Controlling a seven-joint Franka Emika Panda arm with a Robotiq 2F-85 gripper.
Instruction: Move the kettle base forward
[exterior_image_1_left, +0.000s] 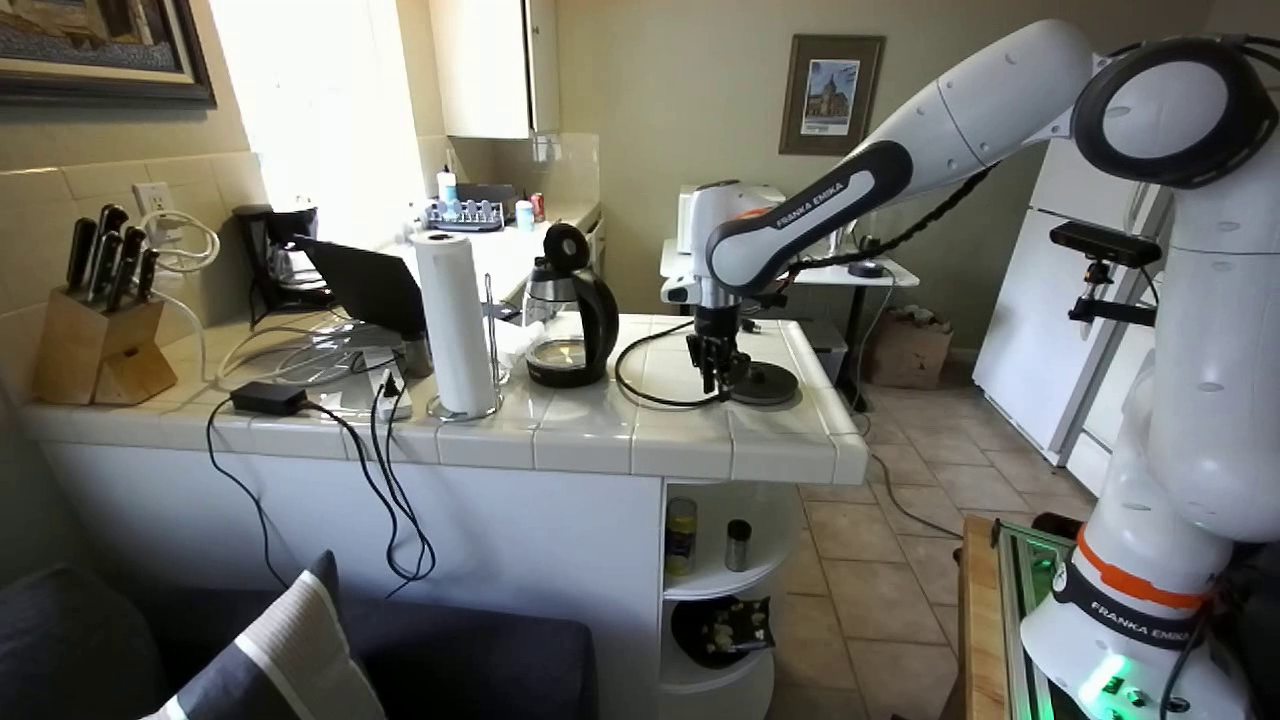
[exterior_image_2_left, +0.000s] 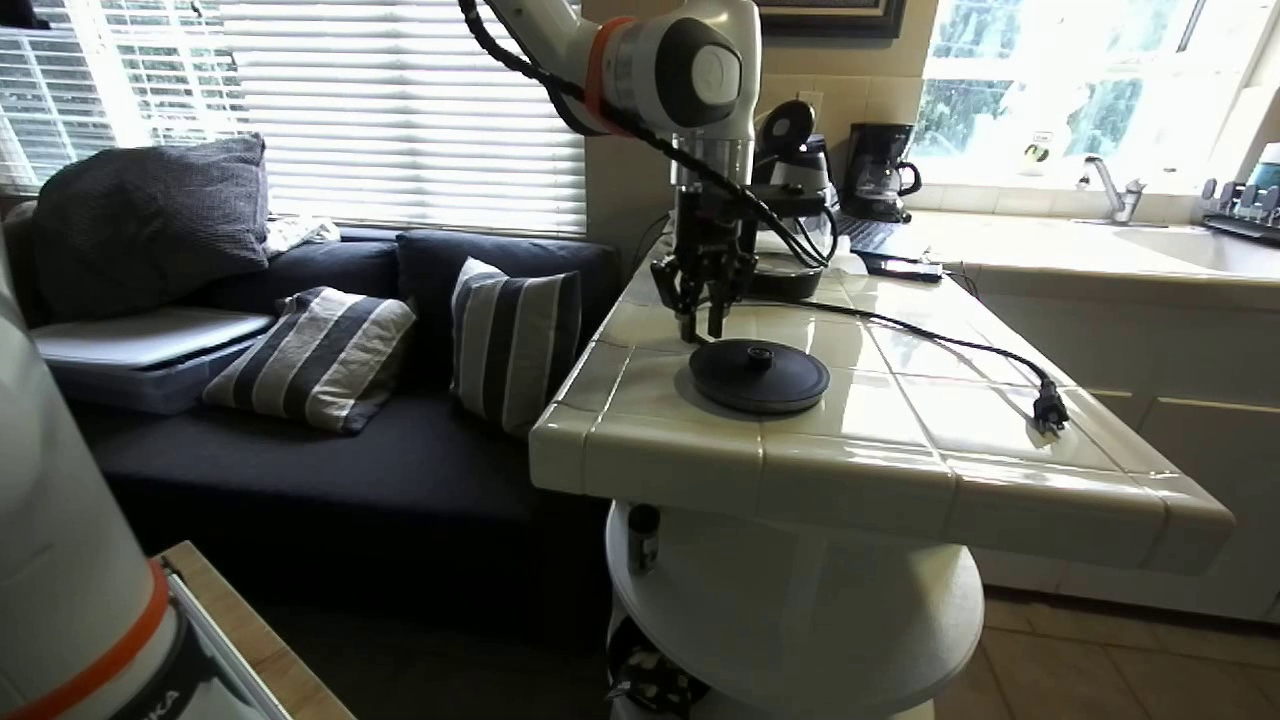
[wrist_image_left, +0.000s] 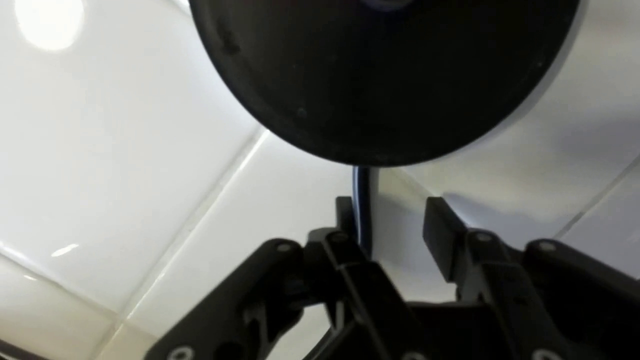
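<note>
The kettle base (exterior_image_1_left: 766, 384) is a flat black disc lying on the white tiled counter; it also shows in an exterior view (exterior_image_2_left: 760, 382) and at the top of the wrist view (wrist_image_left: 385, 95). Its dark cord (wrist_image_left: 362, 210) leaves the disc's edge and runs between my fingers, close beside the left finger. My gripper (wrist_image_left: 391, 215) points down, open, just outside the disc's edge on the cord side. The gripper also shows in both exterior views (exterior_image_1_left: 717, 386) (exterior_image_2_left: 701, 330). The fingers are apart from the disc. Whether the tips touch the counter is unclear.
The cord loops across the counter to a plug (exterior_image_2_left: 1050, 410). A kettle with a handle (exterior_image_1_left: 598, 320) stands behind the gripper, beside a paper towel roll (exterior_image_1_left: 455, 325). A laptop (exterior_image_1_left: 365, 285) and cables lie farther along. The counter edge (exterior_image_2_left: 860, 480) is close to the base.
</note>
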